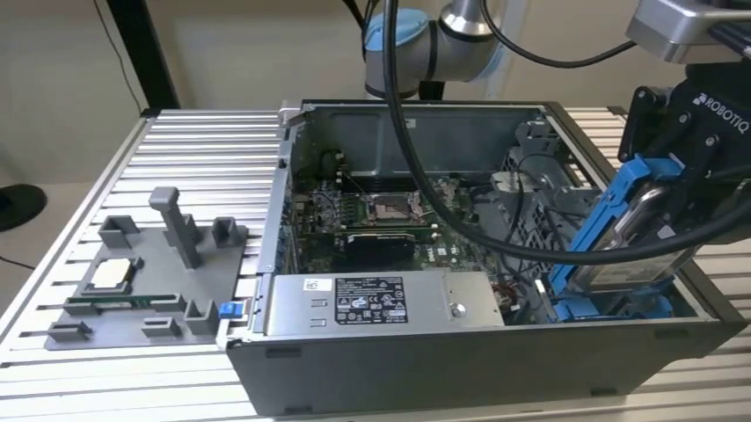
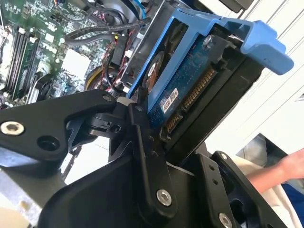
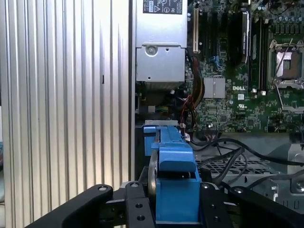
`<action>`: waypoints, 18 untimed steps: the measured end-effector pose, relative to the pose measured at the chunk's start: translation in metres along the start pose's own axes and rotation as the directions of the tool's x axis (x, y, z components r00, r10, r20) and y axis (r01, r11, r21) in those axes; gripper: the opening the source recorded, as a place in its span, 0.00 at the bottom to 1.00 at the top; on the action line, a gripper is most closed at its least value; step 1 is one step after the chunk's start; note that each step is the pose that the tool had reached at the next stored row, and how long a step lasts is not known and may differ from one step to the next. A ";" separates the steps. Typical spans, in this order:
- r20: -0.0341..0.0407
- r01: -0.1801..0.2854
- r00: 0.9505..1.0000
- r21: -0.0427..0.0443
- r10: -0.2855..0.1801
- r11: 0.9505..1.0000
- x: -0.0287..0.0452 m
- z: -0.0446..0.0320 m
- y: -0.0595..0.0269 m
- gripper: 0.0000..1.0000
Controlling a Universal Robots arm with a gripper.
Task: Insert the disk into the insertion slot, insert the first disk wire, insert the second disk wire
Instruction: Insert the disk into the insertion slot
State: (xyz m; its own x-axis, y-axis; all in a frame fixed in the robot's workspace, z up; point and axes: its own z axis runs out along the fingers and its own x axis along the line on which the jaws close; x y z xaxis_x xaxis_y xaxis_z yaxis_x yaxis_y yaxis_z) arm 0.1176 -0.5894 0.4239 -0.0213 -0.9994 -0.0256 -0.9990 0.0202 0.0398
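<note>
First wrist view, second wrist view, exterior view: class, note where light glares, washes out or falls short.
Second wrist view: the ribbed table behind the disk is washed out near white; first wrist view: bright streaks glare along its ribs; exterior view: inside the computer case is dimmer than the table.

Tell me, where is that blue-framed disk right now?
The disk is gripped on edge in the claw. It sits at the exterior view's right, tilted over the right end of the open computer case.

Robotics lab: arm (image 1: 428,57), aluminium-slat bench (image 1: 200,145).
</note>
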 end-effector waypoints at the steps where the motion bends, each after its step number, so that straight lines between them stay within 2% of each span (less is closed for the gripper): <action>1: 0.000 0.000 1.000 0.000 0.000 1.000 -0.0003 0.0008 -0.0001 0.00; 18: 0.010 -0.001 1.000 0.000 0.001 1.000 -0.0045 0.0151 -0.0034 0.00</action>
State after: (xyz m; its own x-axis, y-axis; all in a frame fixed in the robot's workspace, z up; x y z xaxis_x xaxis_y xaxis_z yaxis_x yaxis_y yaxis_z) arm 0.1205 -0.5846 0.4088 -0.0224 -0.9991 -0.0352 -0.9990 0.0210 0.0400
